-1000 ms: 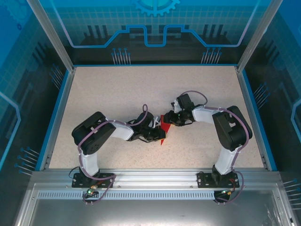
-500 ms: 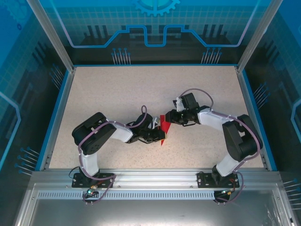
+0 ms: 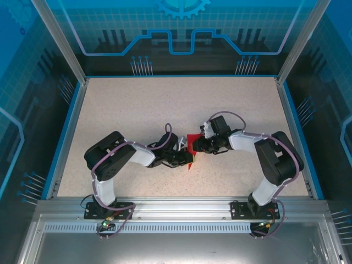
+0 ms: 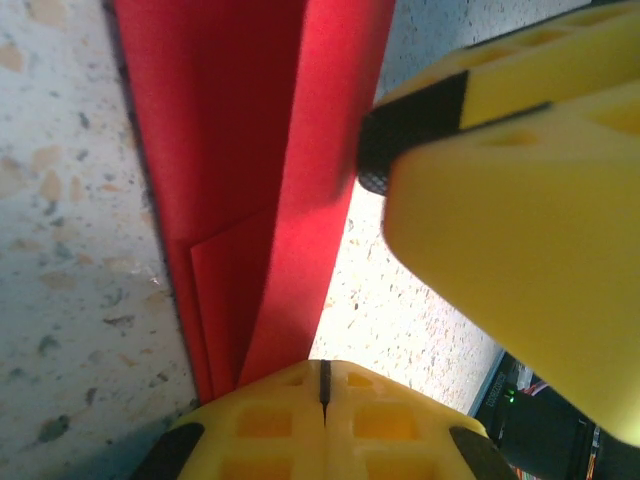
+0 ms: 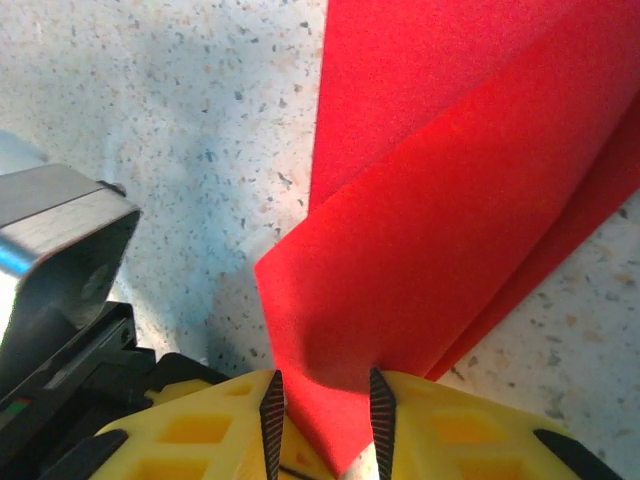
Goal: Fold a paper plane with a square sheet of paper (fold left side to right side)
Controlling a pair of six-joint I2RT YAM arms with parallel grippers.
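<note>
The square sheet of paper (image 3: 192,142) lay on the table (image 3: 137,104) around its middle, a little toward the near edge. The left gripper (image 3: 187,159) reached in from the left and sat at the sheet's near end, fingertips together against it. The right gripper (image 3: 199,146) reached in from the right, just beside the left one. A folded flap of the sheet lay beneath its fingers (image 5: 271,400).

surface: speckled beige table (image 3: 137,110) | on it: creased red paper (image 3: 193,141), centre
</note>
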